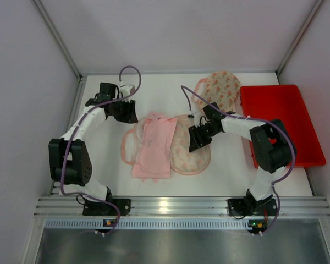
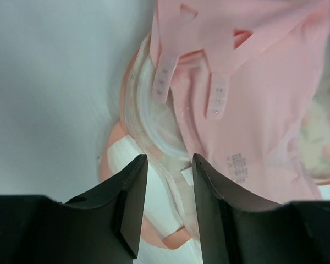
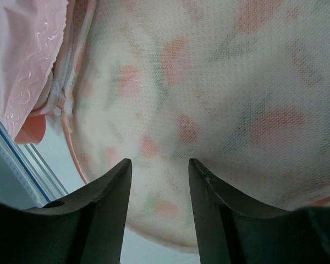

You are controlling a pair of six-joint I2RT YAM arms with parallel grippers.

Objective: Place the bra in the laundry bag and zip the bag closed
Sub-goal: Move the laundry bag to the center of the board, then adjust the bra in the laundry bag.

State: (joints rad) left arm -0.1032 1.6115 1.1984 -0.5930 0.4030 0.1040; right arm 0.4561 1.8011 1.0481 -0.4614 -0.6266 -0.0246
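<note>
The pink bra (image 1: 154, 144) lies folded across the open round laundry bag, which is floral mesh with a pink rim. The bag's left half (image 1: 127, 147) sticks out from under the bra and its right half (image 1: 191, 153) lies flat beside it. My left gripper (image 1: 130, 113) is open at the bag's far left edge. In the left wrist view (image 2: 168, 165) the bag's rim (image 2: 146, 118) runs between the jaws, with the bra (image 2: 264, 104) to the right. My right gripper (image 1: 196, 137) is open and empty just over the right half; the right wrist view (image 3: 159, 165) shows the mesh (image 3: 220, 82) and the bra's edge (image 3: 27, 55).
A second floral mesh piece (image 1: 220, 88) lies at the back of the table. A red bin (image 1: 280, 124) stands at the right, close to my right arm. White walls close in the left, right and back. A metal rail (image 1: 181, 206) runs along the near edge.
</note>
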